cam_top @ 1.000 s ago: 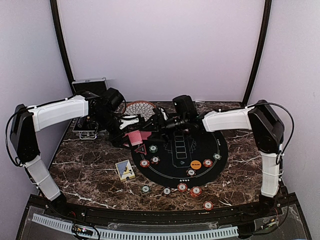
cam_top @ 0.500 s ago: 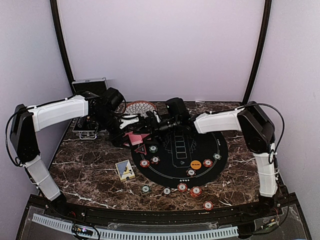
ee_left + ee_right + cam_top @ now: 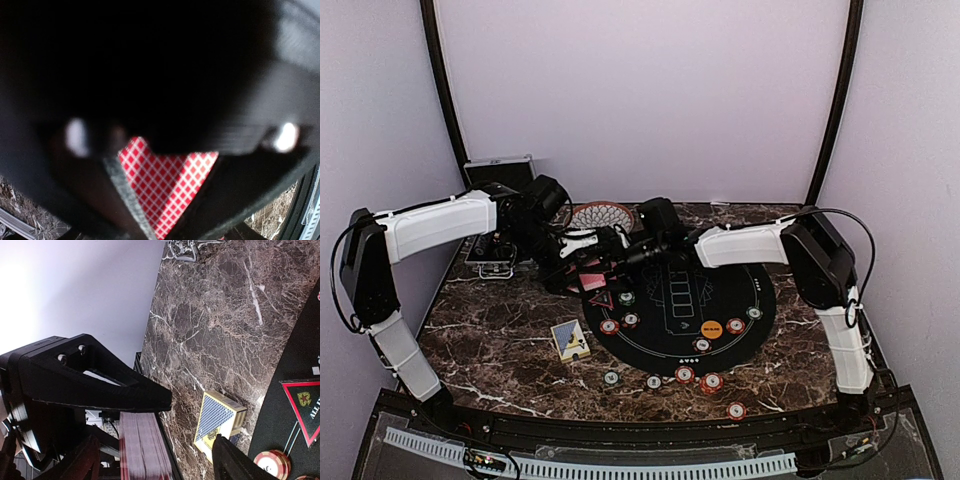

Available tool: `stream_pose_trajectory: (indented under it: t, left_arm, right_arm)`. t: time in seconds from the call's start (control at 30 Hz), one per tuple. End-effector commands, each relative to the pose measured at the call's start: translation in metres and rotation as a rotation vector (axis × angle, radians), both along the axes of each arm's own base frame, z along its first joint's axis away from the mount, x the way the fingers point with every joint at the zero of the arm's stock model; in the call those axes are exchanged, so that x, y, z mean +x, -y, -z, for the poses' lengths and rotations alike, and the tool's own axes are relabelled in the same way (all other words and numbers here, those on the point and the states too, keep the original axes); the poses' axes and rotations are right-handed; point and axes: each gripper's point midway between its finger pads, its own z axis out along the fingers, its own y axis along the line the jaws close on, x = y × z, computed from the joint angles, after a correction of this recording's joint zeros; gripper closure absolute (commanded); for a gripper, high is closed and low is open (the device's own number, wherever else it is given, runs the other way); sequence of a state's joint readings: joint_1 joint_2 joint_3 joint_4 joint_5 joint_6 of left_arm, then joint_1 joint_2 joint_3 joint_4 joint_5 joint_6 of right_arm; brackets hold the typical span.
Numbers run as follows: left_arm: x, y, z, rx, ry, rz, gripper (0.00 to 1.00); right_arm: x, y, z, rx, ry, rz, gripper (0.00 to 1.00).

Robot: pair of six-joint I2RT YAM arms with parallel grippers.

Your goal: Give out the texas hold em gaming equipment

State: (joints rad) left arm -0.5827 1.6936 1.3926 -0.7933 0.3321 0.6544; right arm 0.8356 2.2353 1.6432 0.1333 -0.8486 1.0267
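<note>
The left pincer [image 3: 578, 268] was pressed together on the deck of red-backed playing cards [image 3: 142, 450]. It held the deck off the desk [image 3: 500, 330], at the far left rim of the black round mat [image 3: 730, 300] and just in front of the patterned bowl [image 3: 602, 215]. From the right wrist the deck appeared edge-on, its stacked edges running up and down that view and one narrow end toward the camera. From above, a red back faced partly upward, tilted. The left wrist showed only a wedge of checked red between dark fingers.

The right pincer [image 3: 156, 440] was spread, one finger on each side of the deck; whether either touched it could not be told.

The red triangle marker [image 3: 604, 299] lay flat on the mat, one corner toward the arms' bases. A blue-backed card box [image 3: 570, 340] lay on the marble beside the mat.
</note>
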Motion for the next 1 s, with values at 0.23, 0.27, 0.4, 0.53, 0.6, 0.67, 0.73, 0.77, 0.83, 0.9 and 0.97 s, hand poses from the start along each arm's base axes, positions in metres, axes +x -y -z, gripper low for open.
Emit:
stream_pose_trajectory:
  t: [0.23, 0.27, 0.4, 0.53, 0.6, 0.67, 0.73, 0.77, 0.83, 0.9, 0.97]
  left_arm:
    - [0.002, 0.007, -0.032, -0.053, 0.069, 0.022, 1.0]
    - [0.002, 0.007, -0.032, -0.052, 0.067, 0.022, 1.0]
    - [0.002, 0.007, -0.033, -0.056, 0.068, 0.021, 1.0]
    - [0.002, 0.007, -0.033, -0.056, 0.069, 0.022, 1.0]
    - [0.002, 0.007, -0.033, -0.054, 0.068, 0.023, 1.0]
    - [0.001, 0.006, -0.032, -0.051, 0.068, 0.023, 1.0]
    - [0.001, 0.006, -0.031, -0.049, 0.067, 0.022, 1.0]
    - [0.001, 0.005, -0.031, -0.047, 0.066, 0.022, 1.0]
    - [0.001, 0.005, -0.029, -0.046, 0.063, 0.022, 1.0]
    - [0.001, 0.005, -0.029, -0.046, 0.062, 0.021, 1.0]
    - [0.0, 0.005, -0.028, -0.044, 0.061, 0.02, 1.0]
  right_arm:
    - [0.005, 0.014, 0.007, -0.024, 0.013, 0.02, 0.27]
    - [0.006, 0.015, 0.007, -0.024, 0.014, 0.024, 0.28]
    - [0.009, 0.019, 0.009, -0.033, 0.012, 0.03, 0.3]
    - [0.011, 0.026, 0.012, -0.047, 0.014, 0.042, 0.33]
    - [0.012, 0.029, 0.011, -0.052, 0.017, 0.048, 0.34]
    - [0.014, 0.034, 0.011, -0.054, 0.016, 0.059, 0.37]
    - [0.014, 0.038, 0.008, -0.052, 0.019, 0.062, 0.4]
    - [0.014, 0.039, 0.006, -0.05, 0.022, 0.064, 0.41]
    - [0.013, 0.04, 0.001, -0.042, 0.027, 0.065, 0.43]
    - [0.012, 0.042, -0.006, -0.034, 0.033, 0.068, 0.45]
    - [0.011, 0.044, -0.012, -0.026, 0.042, 0.07, 0.47]
